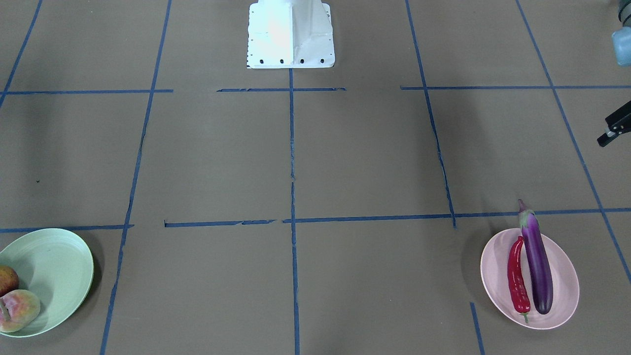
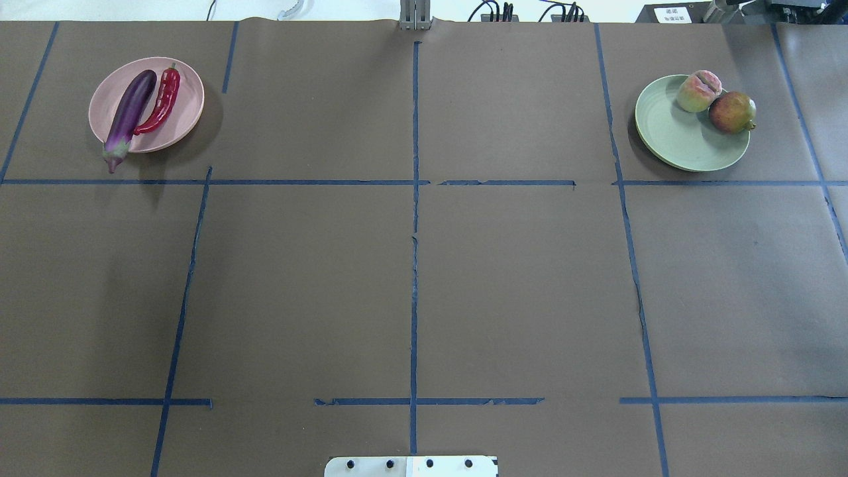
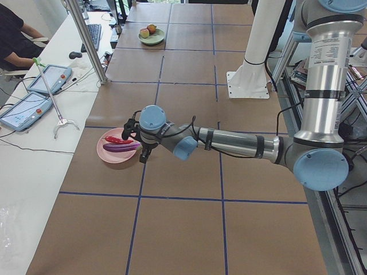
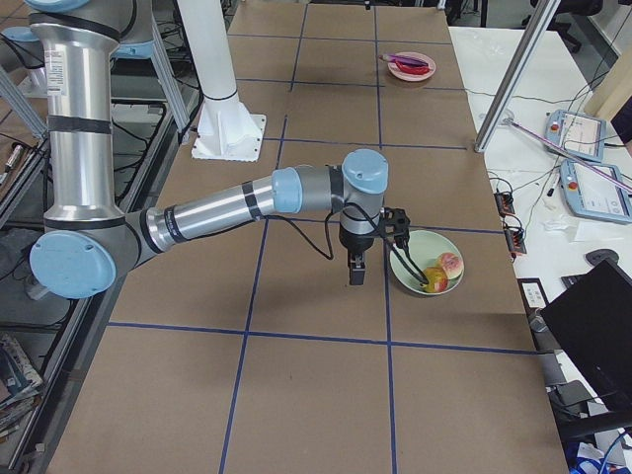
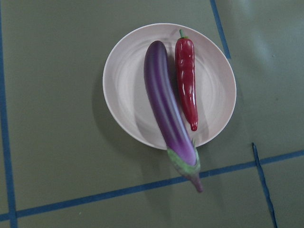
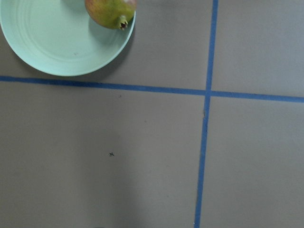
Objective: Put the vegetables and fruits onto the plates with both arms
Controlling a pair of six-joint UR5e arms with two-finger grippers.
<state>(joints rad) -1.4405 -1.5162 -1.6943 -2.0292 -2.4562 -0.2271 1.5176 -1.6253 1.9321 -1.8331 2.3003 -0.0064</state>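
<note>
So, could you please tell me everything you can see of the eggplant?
The eggplant is long, slim and glossy purple, with a greyish-green cap and short stem. It lies flat across the pink plate. Its rounded end rests inside the plate; the cap end overhangs the rim on the robot's side. The red chili pepper lies close alongside; whether they touch is unclear.

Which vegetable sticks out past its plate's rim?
The purple eggplant: its capped end overhangs the pink plate, while the red chili lies inside.
</note>
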